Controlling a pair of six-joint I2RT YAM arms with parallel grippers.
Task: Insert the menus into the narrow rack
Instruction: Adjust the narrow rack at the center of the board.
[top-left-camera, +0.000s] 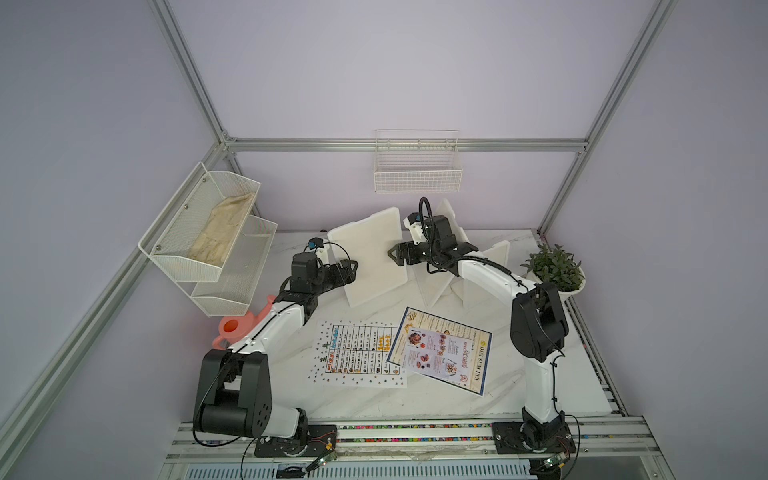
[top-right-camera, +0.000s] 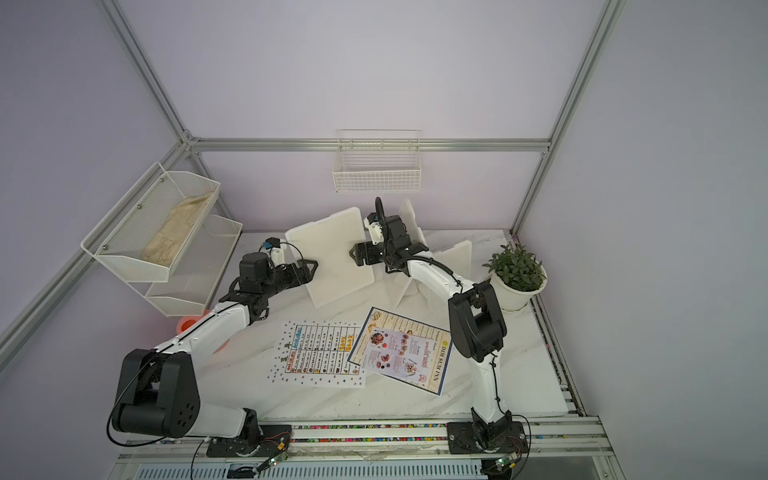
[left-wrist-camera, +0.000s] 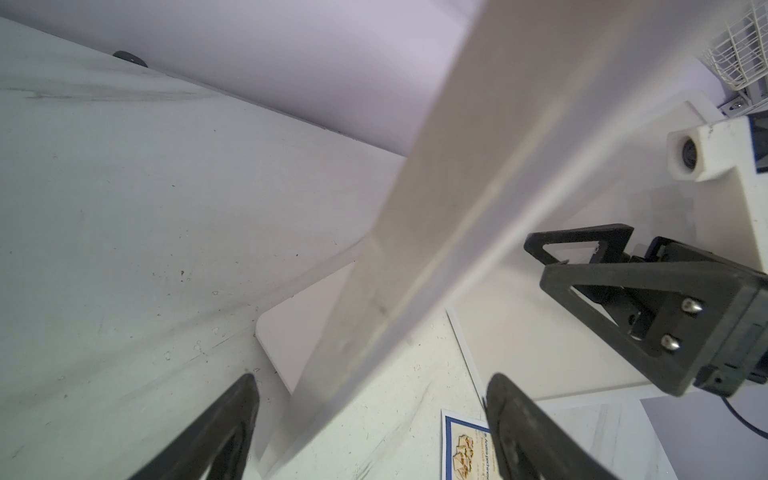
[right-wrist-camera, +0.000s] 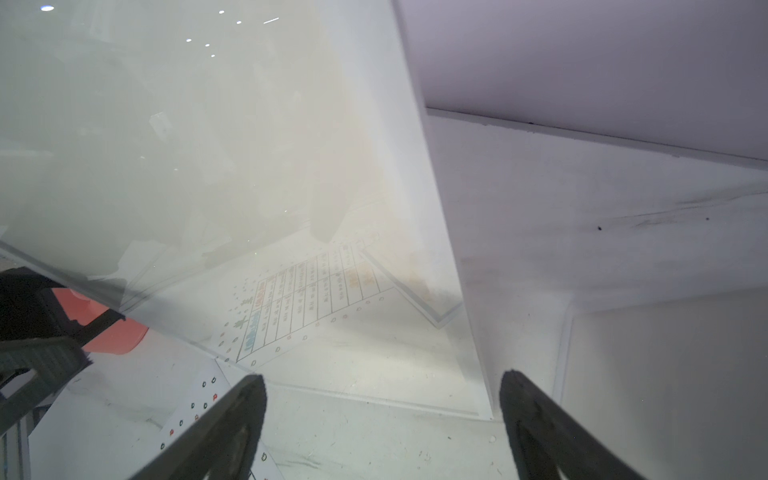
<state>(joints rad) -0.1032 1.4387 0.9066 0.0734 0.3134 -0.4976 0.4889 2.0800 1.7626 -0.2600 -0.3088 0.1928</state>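
- On the marble table (top-left-camera: 519, 390), all three menus lie flat and none is in the rack yet.
- The grid menu (top-left-camera: 357, 353) lies in the middle, and the DIM SUM INN menu (top-left-camera: 478, 365) overlaps its corner, with the small SPECIAL MENU leaflet (top-left-camera: 436, 353) on top of it.
- Behind them stands the white rack (top-left-camera: 368, 257), tilted, with its thick panels apart.
- My left gripper (top-left-camera: 353, 266) is released; its jaws stand on both sides of the panel edge and I cannot tell if they touch it.
- My right gripper (top-left-camera: 392, 255) is also spread wide, near the other side of this panel, holding nothing.
- I judge the task is only at its beginning: each menu must be lifted and inserted.
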